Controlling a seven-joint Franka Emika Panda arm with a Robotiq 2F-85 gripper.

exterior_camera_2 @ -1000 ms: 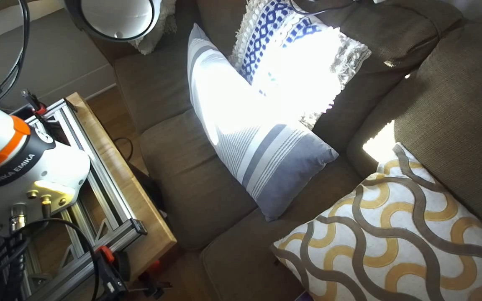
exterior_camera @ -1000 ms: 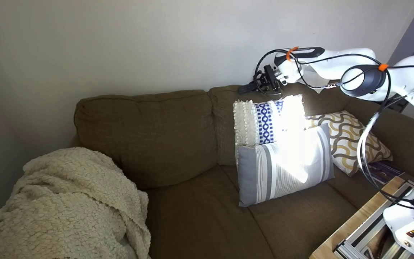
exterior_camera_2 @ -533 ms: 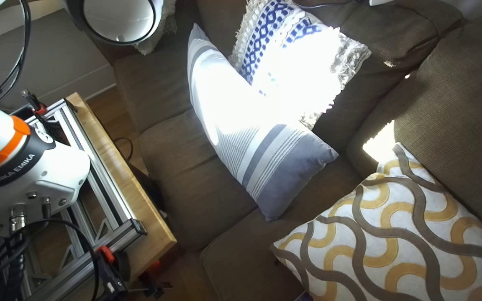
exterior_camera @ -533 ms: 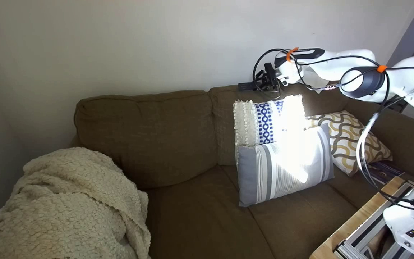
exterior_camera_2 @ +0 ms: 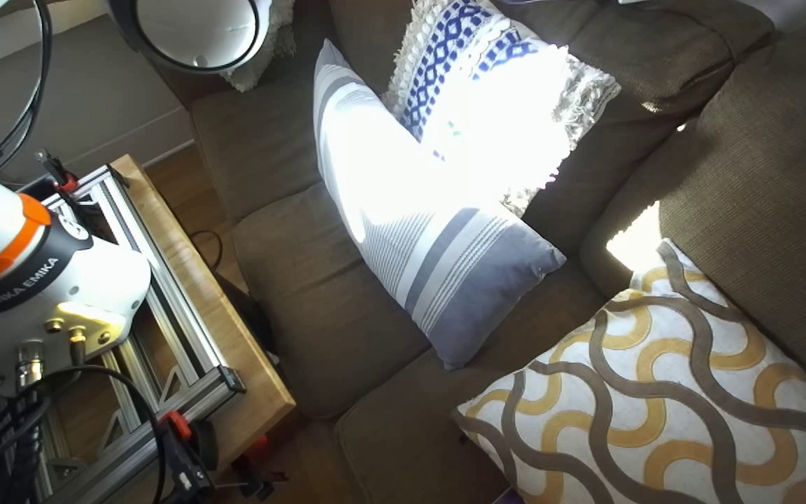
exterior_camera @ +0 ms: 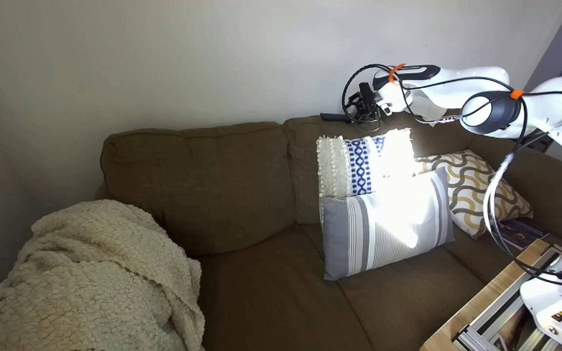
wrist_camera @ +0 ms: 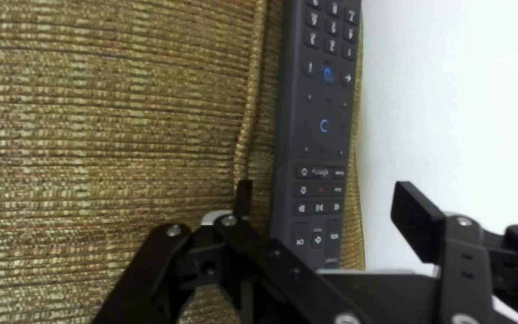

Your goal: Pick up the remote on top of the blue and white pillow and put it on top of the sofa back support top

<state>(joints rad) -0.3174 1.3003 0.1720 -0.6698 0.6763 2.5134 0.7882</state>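
Black bar-shaped plastic remote [wrist_camera: 315, 135]: below and between your jaws; tilted a second ago, now flat.
Jaws: apart, a gap each side of it; you've likely let go.
Padded olive-brown woven sofa back support top [wrist_camera: 119, 126]: under the remote; placing looks done.
Small dark buttons [wrist_camera: 319, 207]: facing up, pale-lettered.
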